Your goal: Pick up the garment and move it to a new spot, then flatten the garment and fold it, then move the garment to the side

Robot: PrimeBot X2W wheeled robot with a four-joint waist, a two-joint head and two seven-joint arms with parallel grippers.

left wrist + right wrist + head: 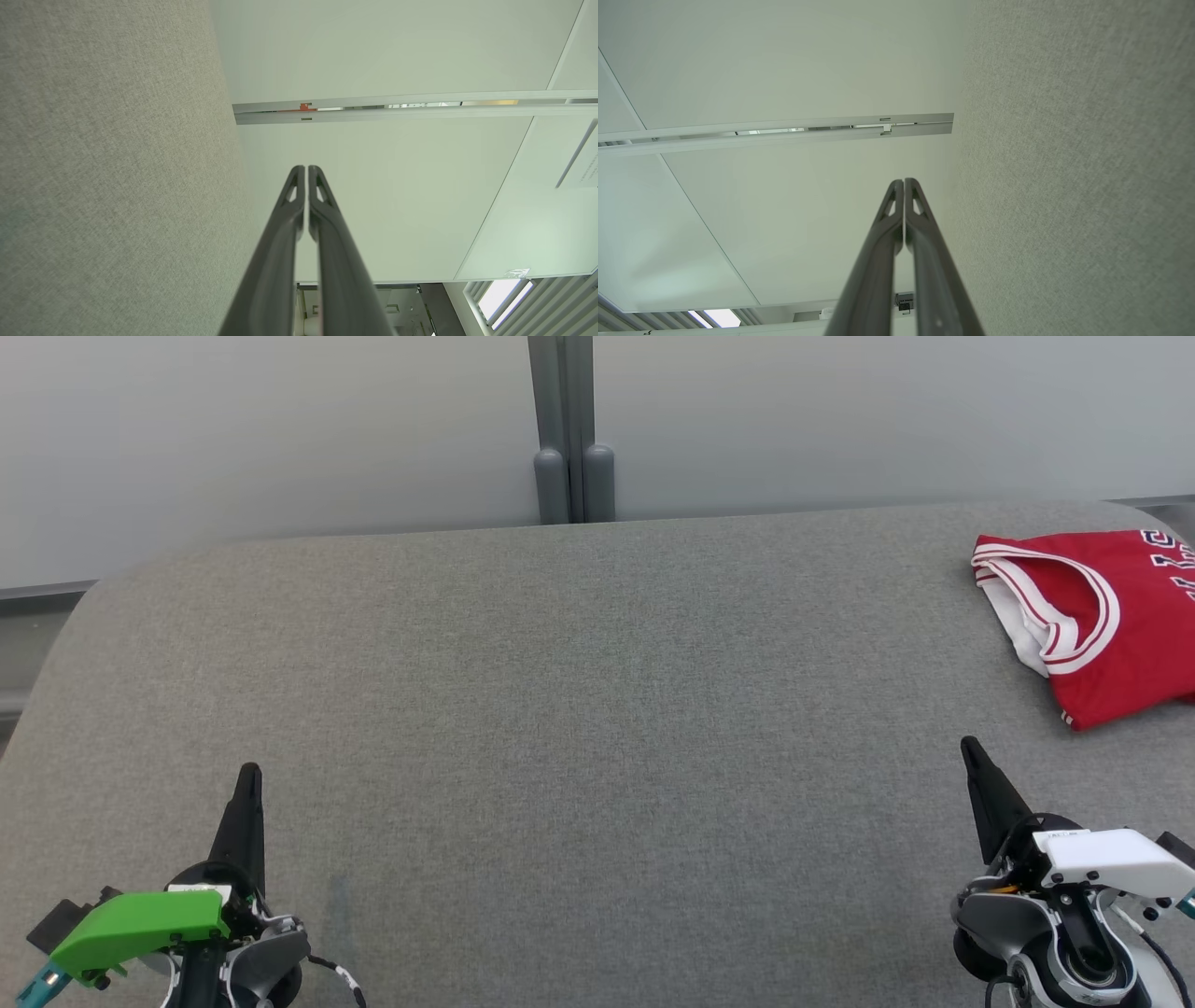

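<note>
While the garment lies on the table, left gripper and right gripper are clenched empty.

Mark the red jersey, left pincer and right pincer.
red jersey (1134, 644): head view, red body panel.
left pincer (248, 777): head view, shut fingertips.
right pincer (971, 749): head view, shut fingertips.
</note>
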